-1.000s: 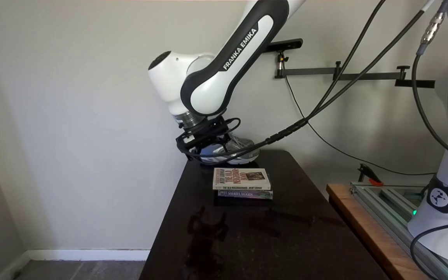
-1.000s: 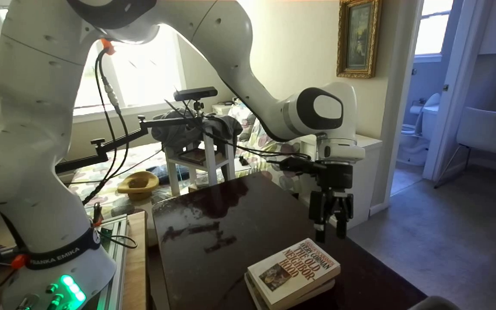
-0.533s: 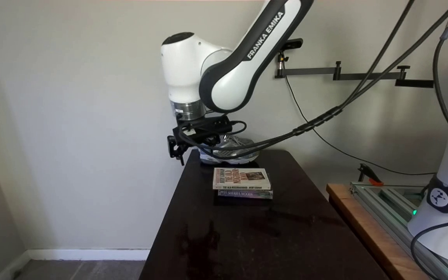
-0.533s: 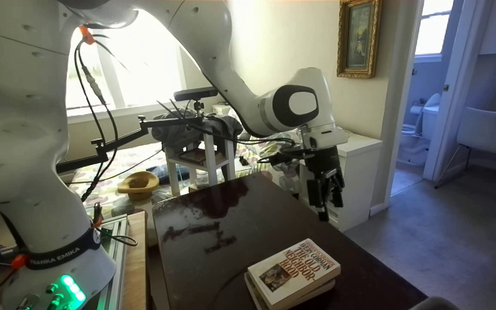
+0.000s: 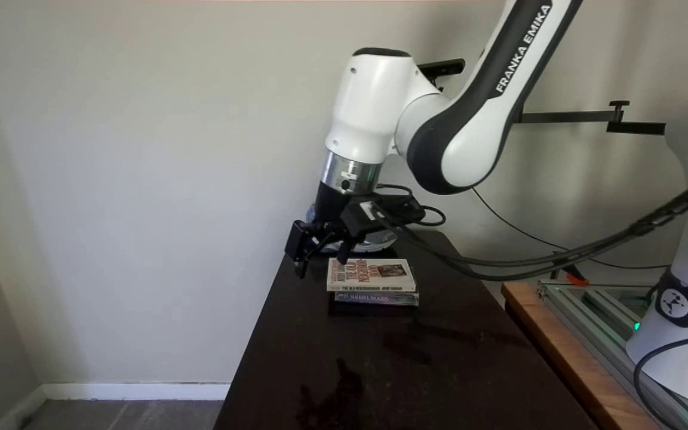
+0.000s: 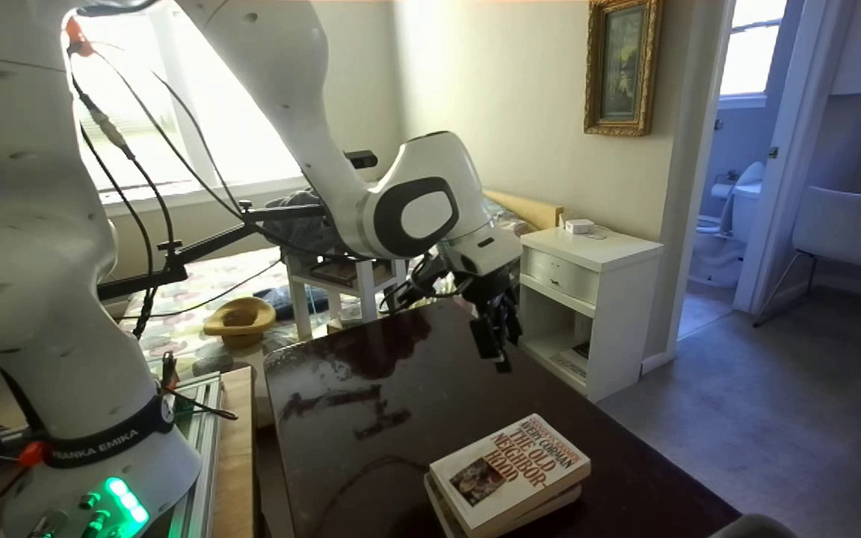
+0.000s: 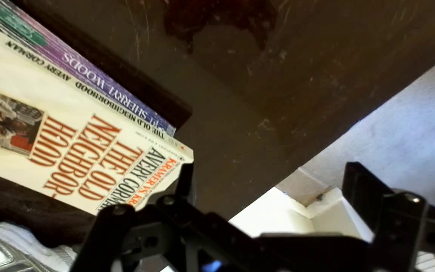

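Note:
My gripper (image 7: 270, 177) is open and empty, its black fingers wide apart in the wrist view. In both exterior views the gripper (image 5: 322, 266) (image 6: 507, 353) hangs tilted above the dark table (image 5: 439, 370). It is nearest to a stack of two paperbacks and touches nothing that I can see. The top book (image 5: 372, 275) has a cream cover with red lettering and a small picture; it also shows in the wrist view (image 7: 74, 128). Under it lies a purple-spined book (image 7: 100, 81). A grey-silver sneaker (image 5: 377, 242) stands behind the stack, partly hidden by the gripper.
A white nightstand (image 6: 628, 314) stands past the table's edge. A camera bar (image 6: 214, 243) reaches out beside the robot base. Black cables (image 5: 559, 263) sag from the wrist towards the base. A bed with a yellow hat (image 6: 240, 317) is behind the table.
The arm has swung towards its base, carrying the gripper slightly down in one exterior view and left and up in another. The wrist tilt changed. The books and sneaker have not moved.

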Robot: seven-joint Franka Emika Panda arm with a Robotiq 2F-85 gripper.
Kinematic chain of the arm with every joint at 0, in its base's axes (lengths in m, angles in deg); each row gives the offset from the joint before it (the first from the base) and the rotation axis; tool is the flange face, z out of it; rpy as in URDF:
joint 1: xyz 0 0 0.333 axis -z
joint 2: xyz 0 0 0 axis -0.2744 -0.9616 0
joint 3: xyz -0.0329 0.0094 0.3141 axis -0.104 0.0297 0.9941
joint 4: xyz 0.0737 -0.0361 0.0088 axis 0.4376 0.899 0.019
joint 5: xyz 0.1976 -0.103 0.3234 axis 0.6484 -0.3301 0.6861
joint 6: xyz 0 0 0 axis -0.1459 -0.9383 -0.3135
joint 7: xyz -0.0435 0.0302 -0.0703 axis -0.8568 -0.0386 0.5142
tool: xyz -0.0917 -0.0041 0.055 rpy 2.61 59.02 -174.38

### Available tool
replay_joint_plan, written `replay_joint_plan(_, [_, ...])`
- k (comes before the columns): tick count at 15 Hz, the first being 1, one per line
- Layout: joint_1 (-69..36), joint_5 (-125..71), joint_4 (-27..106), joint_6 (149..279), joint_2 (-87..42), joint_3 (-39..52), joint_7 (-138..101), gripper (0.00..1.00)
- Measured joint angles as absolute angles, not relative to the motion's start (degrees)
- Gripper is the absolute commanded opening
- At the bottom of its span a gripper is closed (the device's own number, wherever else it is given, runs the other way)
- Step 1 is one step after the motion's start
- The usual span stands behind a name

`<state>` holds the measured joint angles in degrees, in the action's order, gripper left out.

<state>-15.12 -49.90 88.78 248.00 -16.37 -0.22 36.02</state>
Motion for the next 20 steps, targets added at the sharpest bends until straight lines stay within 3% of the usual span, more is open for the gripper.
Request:
replay_joint_plan(7, [-13.2, -47.8, 101.9, 249.2, -5.3, 3.4, 22.4, 1.00])
replay_joint_plan(14, [-10.9, -47.9, 103.1, 238.0, 5.5, 5.9, 21.3, 1.00])
replay_joint_plan(20, [-7.9, -46.4, 103.8, 237.0, 9.9, 9.5, 20.8, 1.00])
